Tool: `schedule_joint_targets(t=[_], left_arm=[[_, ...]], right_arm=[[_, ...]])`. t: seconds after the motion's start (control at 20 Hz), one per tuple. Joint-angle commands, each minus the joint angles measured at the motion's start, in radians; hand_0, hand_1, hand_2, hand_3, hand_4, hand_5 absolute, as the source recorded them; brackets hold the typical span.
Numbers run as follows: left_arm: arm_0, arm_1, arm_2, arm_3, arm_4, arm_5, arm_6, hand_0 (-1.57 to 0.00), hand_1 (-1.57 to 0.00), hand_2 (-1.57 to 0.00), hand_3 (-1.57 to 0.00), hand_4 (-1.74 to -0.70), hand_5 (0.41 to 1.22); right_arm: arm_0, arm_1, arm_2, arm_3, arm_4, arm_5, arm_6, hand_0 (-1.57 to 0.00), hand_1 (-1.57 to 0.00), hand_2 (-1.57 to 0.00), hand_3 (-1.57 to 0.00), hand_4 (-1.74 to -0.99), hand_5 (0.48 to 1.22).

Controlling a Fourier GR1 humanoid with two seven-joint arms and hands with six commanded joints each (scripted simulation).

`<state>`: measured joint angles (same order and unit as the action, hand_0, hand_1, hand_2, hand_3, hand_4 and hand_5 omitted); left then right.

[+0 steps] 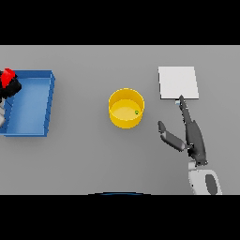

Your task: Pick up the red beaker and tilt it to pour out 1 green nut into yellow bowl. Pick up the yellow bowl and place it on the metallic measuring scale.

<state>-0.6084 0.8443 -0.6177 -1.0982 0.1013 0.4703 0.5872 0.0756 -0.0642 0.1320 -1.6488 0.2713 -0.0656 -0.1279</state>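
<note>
Between tray (40, 108) and scale (178, 82), yellow bowl (126, 108) stands upright, mouth up; right hand (186, 133) spread.

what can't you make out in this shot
- Red beaker, head view: cut off by the left edge and partly covered by the left hand; its contents are hidden.
- Left hand: mostly out of frame, so its grip is unclear.
- Green nut in the yellow bowl: too small to show shape.
</note>
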Motion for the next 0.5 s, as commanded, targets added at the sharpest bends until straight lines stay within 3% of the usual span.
schedule_joint_targets(t=[0.0, 0.05, 0.1, 0.2, 0.3, 0.45], left_arm=[[0.007, 0.007, -0.001, -0.014, 0.018, -0.047, -0.013, -1.56, -1.45, -1.43, -1.36, -1.37, 0.830], [0.019, 0.022, -0.001, -0.039, 0.048, -0.092, -0.019, -1.46, -1.18, -1.19, -1.13, -1.23, 0.803], [0.021, 0.038, 0.000, -0.052, 0.071, -0.141, -0.018, -1.17, -0.94, -0.96, -0.90, -1.12, 0.778], [0.022, 0.064, -0.005, -0.084, 0.096, -0.206, -0.002, -0.75, -0.60, -0.61, -0.58, -0.97, 0.740], [0.030, 0.068, -0.008, -0.080, 0.115, -0.253, -0.023, -0.48, -0.39, -0.39, -0.37, -0.88, 0.710], [0.037, 0.076, 0.004, -0.085, 0.134, -0.264, -0.032, -0.24, -0.20, -0.20, -0.19, -0.82, 0.684]], right_arm=[[0.002, -0.002, -0.004, -0.007, -0.006, 0.002, -0.002, 0.00, 0.00, 0.00, 0.00, -1.192, 0.663], [0.005, 0.000, -0.003, -0.001, -0.012, 0.007, -0.001, 0.00, 0.00, 0.00, 0.00, -1.188, 0.663], [0.008, 0.002, -0.002, 0.003, -0.007, 0.002, -0.005, 0.00, 0.00, 0.00, 0.00, -1.187, 0.664], [0.012, 0.004, 0.002, -0.003, 0.007, -0.010, -0.007, 0.00, 0.00, 0.00, 0.00, -1.181, 0.665], [0.013, 0.000, 0.002, 0.000, 0.010, -0.008, 0.003, 0.00, 0.00, 0.00, 0.00, -1.184, 0.667], [0.019, 0.005, 0.008, -0.019, 0.006, -0.004, 0.002, 0.00, 0.00, 0.00, 0.00, -1.187, 0.666]])
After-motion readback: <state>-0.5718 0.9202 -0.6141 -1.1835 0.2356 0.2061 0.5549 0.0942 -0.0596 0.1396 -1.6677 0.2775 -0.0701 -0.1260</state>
